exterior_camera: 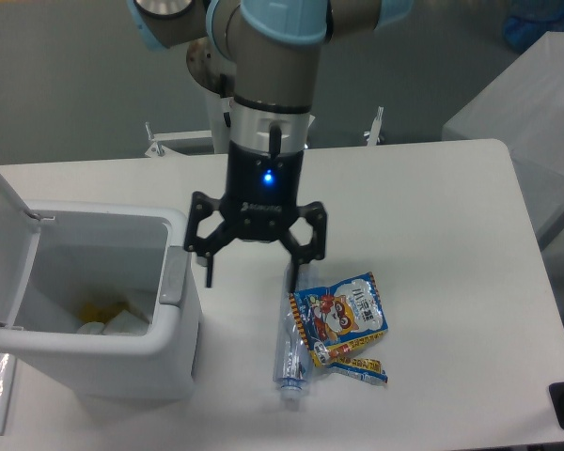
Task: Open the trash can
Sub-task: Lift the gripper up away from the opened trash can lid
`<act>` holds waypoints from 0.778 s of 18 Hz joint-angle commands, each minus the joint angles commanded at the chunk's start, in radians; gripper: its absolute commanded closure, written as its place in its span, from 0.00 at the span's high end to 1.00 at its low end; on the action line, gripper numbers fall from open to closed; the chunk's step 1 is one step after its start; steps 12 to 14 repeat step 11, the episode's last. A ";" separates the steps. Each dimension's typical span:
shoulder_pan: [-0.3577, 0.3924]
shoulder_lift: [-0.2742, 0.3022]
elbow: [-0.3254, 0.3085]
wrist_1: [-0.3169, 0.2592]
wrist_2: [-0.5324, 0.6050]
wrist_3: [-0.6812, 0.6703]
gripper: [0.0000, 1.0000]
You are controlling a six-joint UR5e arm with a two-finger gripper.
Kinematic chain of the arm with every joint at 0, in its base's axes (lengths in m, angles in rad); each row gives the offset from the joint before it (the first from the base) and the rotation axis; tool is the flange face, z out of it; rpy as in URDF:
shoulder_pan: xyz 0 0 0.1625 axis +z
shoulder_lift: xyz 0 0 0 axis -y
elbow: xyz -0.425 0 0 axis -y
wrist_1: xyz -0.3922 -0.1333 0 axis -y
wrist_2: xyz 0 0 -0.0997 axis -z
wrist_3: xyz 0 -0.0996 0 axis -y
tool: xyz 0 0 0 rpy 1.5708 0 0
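With its lid (5, 240) swung up, the trash can (94, 329) sits at the table's (432, 207) front-left corner — opening looks done. Grey button tab (174, 277) on its right rim is clear. Gripper (254, 271) hovers just right of it, fingers spread, holding nothing. Next: retreat upward — avoid the snack bag (338, 315) and bottle (291, 352) near the front edge.

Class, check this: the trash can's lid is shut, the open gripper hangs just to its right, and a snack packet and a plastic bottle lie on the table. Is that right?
Not quite. The camera view shows the trash can with its lid swung up and open, its inside in plain sight. The rest holds: the gripper hangs open just right of it, and the snack packet and plastic bottle lie on the table.
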 joint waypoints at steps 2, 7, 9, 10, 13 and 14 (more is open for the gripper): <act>0.014 0.009 0.002 -0.086 0.048 0.106 1.00; 0.070 0.058 -0.002 -0.273 0.194 0.486 1.00; 0.115 0.071 -0.002 -0.299 0.194 0.519 1.00; 0.133 0.077 -0.002 -0.301 0.192 0.524 1.00; 0.156 0.080 -0.003 -0.299 0.185 0.534 1.00; 0.156 0.080 -0.003 -0.299 0.185 0.534 1.00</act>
